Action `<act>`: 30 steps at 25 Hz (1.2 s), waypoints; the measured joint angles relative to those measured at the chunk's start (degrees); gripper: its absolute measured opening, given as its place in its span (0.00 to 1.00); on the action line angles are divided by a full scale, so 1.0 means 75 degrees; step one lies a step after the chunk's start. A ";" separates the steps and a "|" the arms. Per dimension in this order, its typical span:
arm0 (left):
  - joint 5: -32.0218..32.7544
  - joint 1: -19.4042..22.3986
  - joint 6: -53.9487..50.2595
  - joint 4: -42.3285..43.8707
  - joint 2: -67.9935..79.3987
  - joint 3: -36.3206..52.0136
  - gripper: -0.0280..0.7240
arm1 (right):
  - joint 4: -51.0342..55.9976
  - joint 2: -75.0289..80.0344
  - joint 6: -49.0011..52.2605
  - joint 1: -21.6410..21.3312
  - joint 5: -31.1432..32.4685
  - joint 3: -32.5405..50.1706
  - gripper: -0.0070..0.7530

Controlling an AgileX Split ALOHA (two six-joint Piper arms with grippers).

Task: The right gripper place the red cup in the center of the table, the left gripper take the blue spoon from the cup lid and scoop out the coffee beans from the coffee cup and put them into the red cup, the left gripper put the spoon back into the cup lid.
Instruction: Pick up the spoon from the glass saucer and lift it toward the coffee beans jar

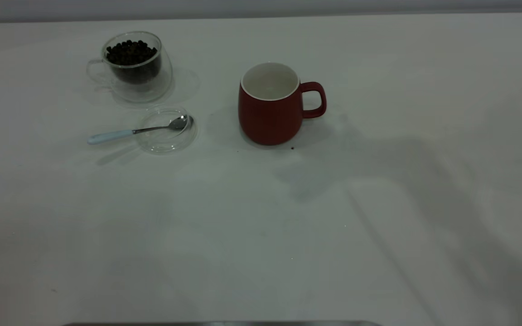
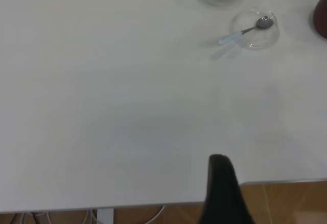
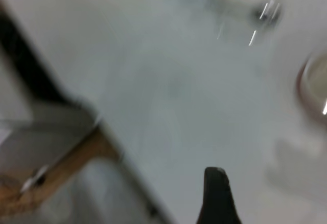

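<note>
The table is a broad white top that takes up nearly everything in sight, with soft grey shadows lying across its right half. Near the middle stands the red cup, upright, its white inside looking bare and its loop handle turned toward the right arm's side. A dark speck sits on the tabletop just by its base.

Off toward the left arm's side, farther back, is the coffee cup, a clear double-walled glass, upright, with the coffee beans heaped dark inside it. Just in front of it lies the cup lid, a clear glass disc flat on the table. The blue spoon rests across it, metal bowl inside the lid, pale handle sticking out over the rim away from the red cup.

Neither arm reaches into the wide view. The left gripper shows only as a black tip at the table's near edge, well apart from the spoon; whether it is open I cannot tell. The right gripper likewise shows one dark tip over the table's edge, its state unclear.
</note>
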 joint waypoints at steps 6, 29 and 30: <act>0.0000 0.0000 0.0000 0.0000 0.0000 0.0000 0.78 | -0.1612 -0.2801 0.1864 0.0000 0.0257 0.2066 0.76; 0.0000 0.0000 0.0000 0.0000 0.0000 0.0000 0.78 | -0.4894 -1.0891 0.4305 -0.3093 0.0695 0.7443 0.76; 0.0000 0.0000 0.0000 0.0000 0.0000 0.0000 0.78 | -0.4894 -1.1283 0.4320 -0.3138 0.0717 0.7443 0.76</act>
